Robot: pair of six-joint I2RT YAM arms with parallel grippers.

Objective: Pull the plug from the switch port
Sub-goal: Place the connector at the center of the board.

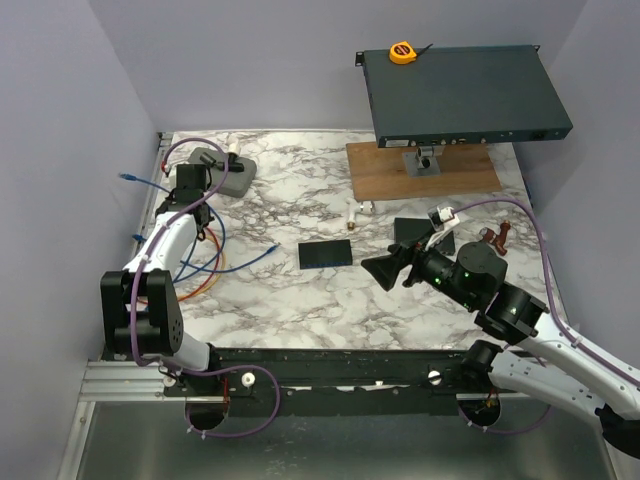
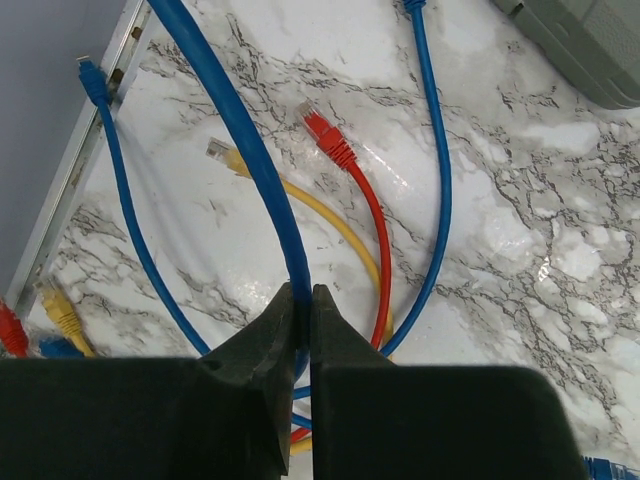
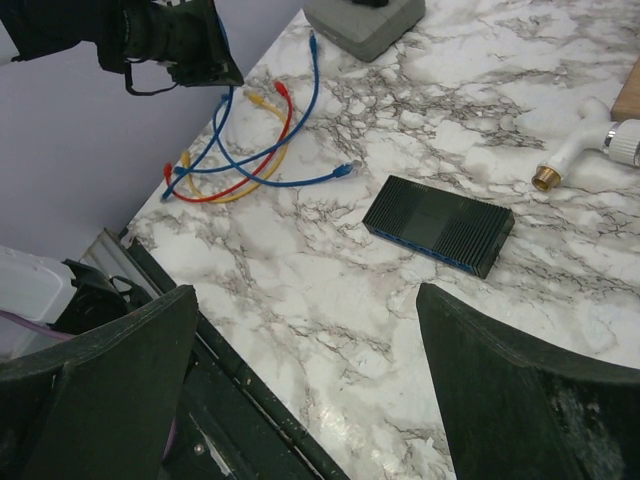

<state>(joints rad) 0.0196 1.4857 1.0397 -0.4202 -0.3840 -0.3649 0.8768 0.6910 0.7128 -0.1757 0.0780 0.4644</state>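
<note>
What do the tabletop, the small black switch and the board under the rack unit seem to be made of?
Tabletop: white stone-look surface with grey veins, glossy; marble or a printed laminate. Small black switch: matte dark casing with fine ribs, metal or plastic, unclear. Board: wood, brown with visible grain, matte.

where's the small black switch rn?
Top view: the switch lies flat mid-table, just left of the open right gripper, with the loose blue plug and the cable pile on its left.
</note>
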